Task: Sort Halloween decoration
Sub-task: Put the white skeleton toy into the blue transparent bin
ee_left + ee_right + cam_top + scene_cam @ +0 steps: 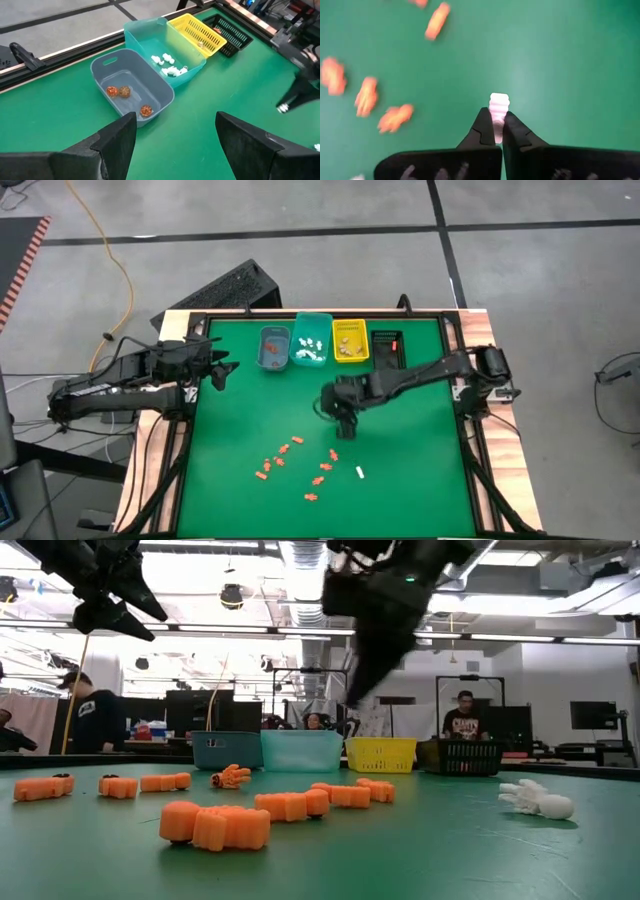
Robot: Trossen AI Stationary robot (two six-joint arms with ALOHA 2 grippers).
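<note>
Two dark, matte-black jointed arms are seen, built from slender tubular links with bulkier boxy joint housings. The left gripper (175, 145) is formed of two broad, flat black fingers (112, 145) with angular, tapering tips. The right gripper (495, 132) ends in narrow, wedge-shaped black fingers (482, 131) with stepped inner edges. A small green light is shown on the right wrist housing.
</note>
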